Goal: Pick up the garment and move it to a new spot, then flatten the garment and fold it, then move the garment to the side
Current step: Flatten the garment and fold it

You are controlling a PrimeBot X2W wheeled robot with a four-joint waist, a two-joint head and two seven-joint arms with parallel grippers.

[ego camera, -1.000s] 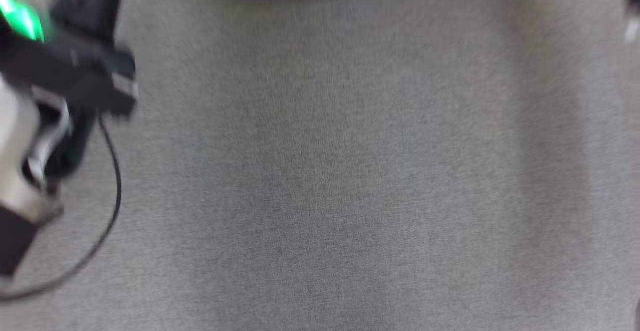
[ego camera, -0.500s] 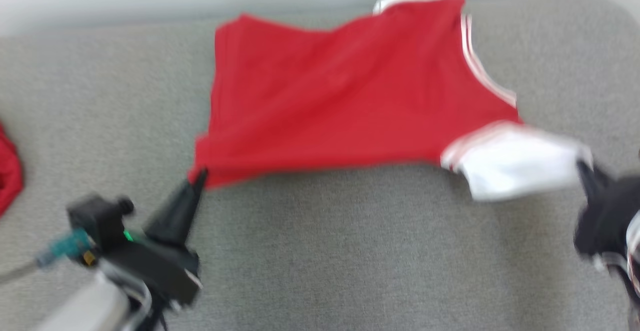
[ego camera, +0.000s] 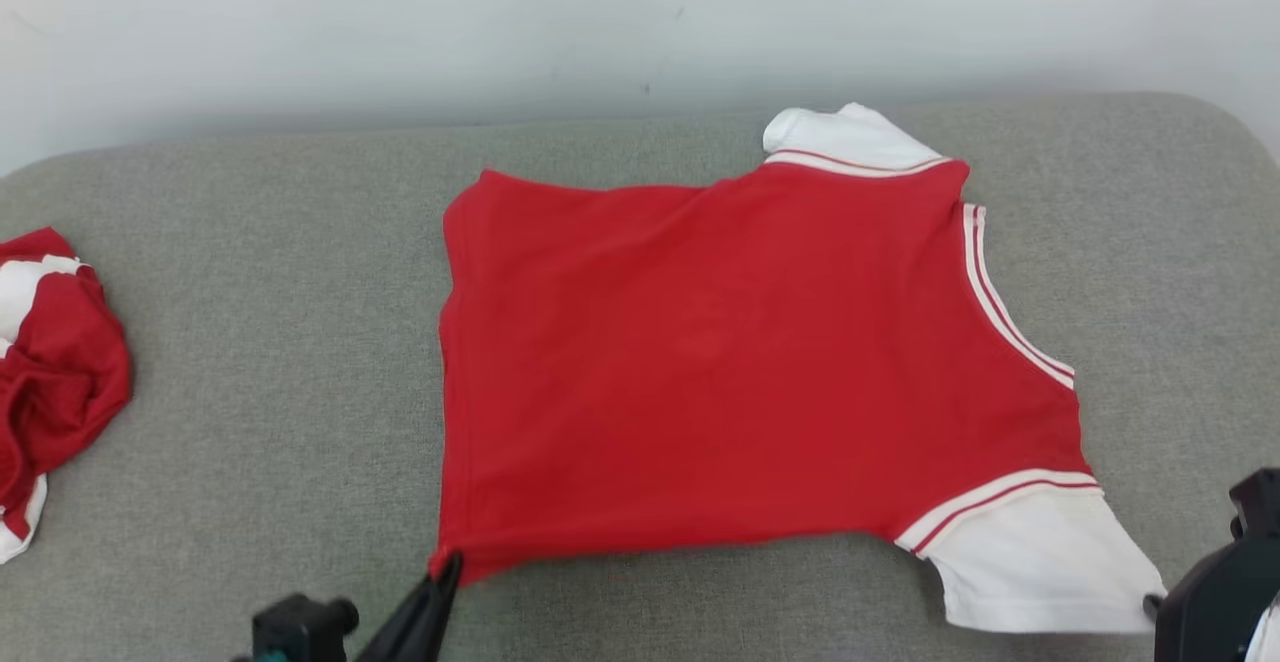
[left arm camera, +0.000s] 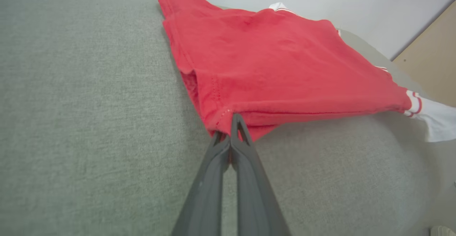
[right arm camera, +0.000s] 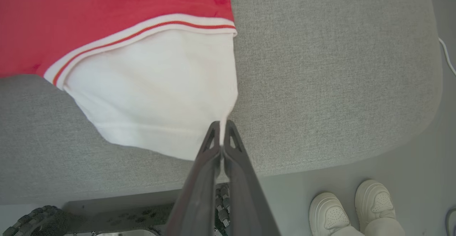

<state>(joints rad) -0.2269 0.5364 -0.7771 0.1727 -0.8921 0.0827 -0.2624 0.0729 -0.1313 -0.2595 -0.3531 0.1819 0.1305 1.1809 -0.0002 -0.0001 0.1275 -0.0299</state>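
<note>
Grey cushion (ego camera: 250,342): wide and padded with a coarse weave, and a pale wall stands behind it.

Shirt (ego camera: 720,362): red with white sleeves, spread nearly flat on the middle of the cushion. The hem lies toward the robot's left and the striped trim toward its right. The near edge is close to the cushion's front.

Crumpled red cloth (ego camera: 55,372): a heap at the far left, well apart from the shirt.

White sleeve (right arm camera: 153,86): at the near right corner of the shirt, its outer edge held up off the cushion.

Shoes (right arm camera: 356,207): a person's pale pair, on the floor past the cushion's edge.

Left gripper (left arm camera: 233,122): closed, pinching the near hem corner.

Right gripper (right arm camera: 221,125): closed, with the sleeve's edge caught between its tips.

Handling, my judgement: the shirt is a light, limp knit with no stiffness. It should sag between the two holds and drag a little on the weave. It looks neither fragile nor slippery. The hem corner and the sleeve edge suit pulling it taut, though such thin pinches may slip under a hard pull. For folding, the hem corners and shoulder seams look the better places to hold.
</note>
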